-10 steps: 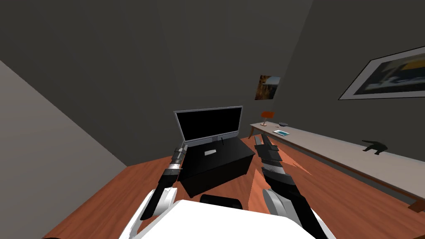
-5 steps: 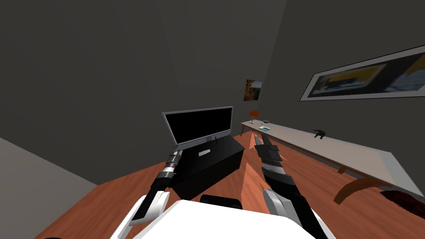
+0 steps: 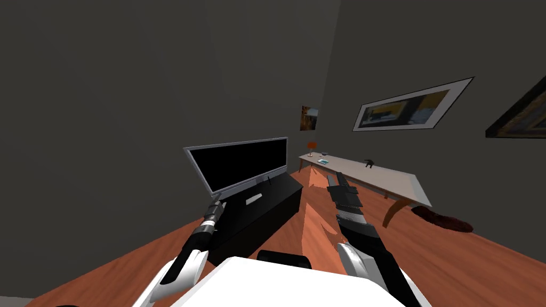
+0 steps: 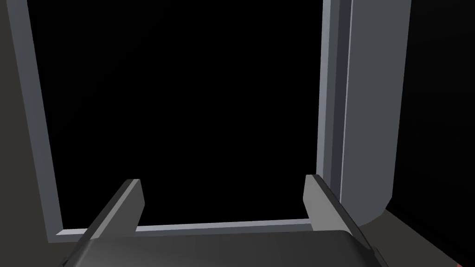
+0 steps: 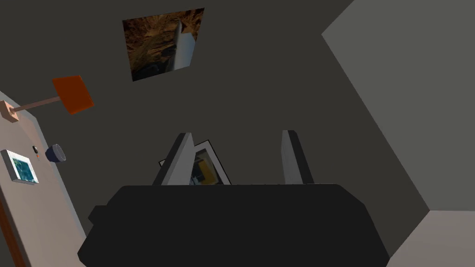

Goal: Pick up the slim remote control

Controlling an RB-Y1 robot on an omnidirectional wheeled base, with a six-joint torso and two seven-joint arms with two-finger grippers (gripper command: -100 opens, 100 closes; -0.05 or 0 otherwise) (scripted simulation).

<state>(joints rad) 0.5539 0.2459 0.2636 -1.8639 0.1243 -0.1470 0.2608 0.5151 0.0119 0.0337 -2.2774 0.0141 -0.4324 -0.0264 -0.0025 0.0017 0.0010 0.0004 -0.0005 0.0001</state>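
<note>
A slim light grey remote [image 3: 254, 198] lies flat on top of a black TV stand [image 3: 266, 216], in front of a grey-framed TV [image 3: 240, 162]. My left arm reaches along the stand's left end, left of the remote. Its gripper [image 4: 222, 199] is open and faces the black TV screen [image 4: 185, 116] from close by, with nothing between the fingers. My right gripper [image 3: 335, 182] hangs over the wooden floor to the right of the stand. In the right wrist view the right gripper [image 5: 236, 155] stands open and holds nothing.
A long pale table [image 3: 368, 176] runs along the right wall with an orange lamp [image 3: 311, 145], a book [image 3: 322, 160] and a small dark figure [image 3: 369, 162]. A dark red heap [image 3: 442, 219] lies on the floor by its near end. Wooden floor [image 3: 314, 229] separates stand and table.
My whole view has swung to the right: the TV, stand and table have slid left in the picture, and more of the right wall shows. Both grippers keep the same opening.
</note>
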